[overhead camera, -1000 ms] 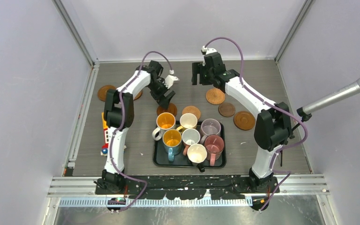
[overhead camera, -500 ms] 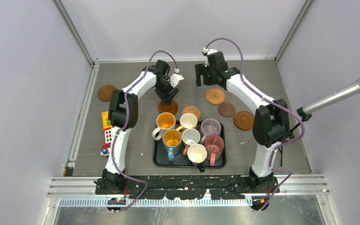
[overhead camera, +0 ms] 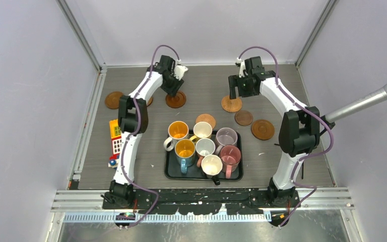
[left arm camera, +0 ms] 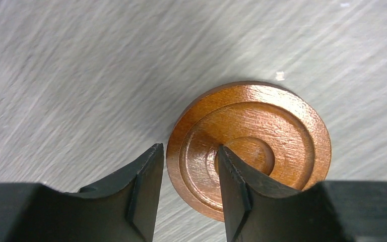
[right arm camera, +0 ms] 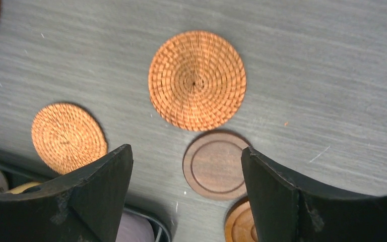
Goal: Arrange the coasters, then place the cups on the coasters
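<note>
Grey table (overhead camera: 206, 83), left fingers (left arm camera: 141, 201) straddling rim of ringed coaster (left arm camera: 282, 131), right fingers (right arm camera: 95, 186) wide apart, empty, over woven coaster (right arm camera: 197, 79).

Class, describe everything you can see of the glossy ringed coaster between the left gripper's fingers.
The coaster is a round, glossy orange-brown disc, apparently varnished wood, with a raised outer rim, a stepped ring and a small round centre. It sits toward the far side of the grey table, seemingly flat, throwing a soft shadow. The left gripper straddles its rim: one black finger outside the edge, the other over the inner rings. Whether they pinch it cannot be told.
</note>
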You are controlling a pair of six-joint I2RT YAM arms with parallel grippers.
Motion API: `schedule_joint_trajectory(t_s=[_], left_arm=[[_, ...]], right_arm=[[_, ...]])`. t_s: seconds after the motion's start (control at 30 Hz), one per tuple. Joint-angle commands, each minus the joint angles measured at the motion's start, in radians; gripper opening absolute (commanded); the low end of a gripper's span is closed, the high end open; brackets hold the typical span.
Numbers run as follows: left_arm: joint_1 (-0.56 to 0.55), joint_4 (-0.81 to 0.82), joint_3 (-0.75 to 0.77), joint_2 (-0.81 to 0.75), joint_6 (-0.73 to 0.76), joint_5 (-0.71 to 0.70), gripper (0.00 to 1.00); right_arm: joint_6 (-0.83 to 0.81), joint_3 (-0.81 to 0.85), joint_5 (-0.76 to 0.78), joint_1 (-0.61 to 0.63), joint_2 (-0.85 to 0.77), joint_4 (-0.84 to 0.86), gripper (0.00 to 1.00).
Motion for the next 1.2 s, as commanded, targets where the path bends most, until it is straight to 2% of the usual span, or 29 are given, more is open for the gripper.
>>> schedule_joint_trajectory(t_s=[0.0,0.33,0.87,0.97,1.17], left_arm=[[0.06,-0.008,0.022,0.046,-0.018,-0.097,0.45],[0.08,-0.011,-0.065,-0.012,-0.009,-0.028,0.45],[0.058,-0.01,-0.218,-0.102,0.027,0.035,0.4],[0.058,-0.001,-0.22,-0.101,0.024,0.023,0.45],[0.058,-0.026,-0.14,-0.073,0.004,0.021,0.71]], right_arm=[[-0.072,-0.017,-0.039,-0.019,-0.075,-0.062,0.83],[-0.154,-0.031,-0.048,-0.091,-0.067,-0.208,0.76],[-0.254,-0.111,0.09,-0.145,-0.102,-0.312,0.69],[-0.263,-0.124,0.142,-0.146,-0.099,-0.313,0.68],[-0.279,-0.146,0.211,-0.147,-0.089,-0.328,0.62]])
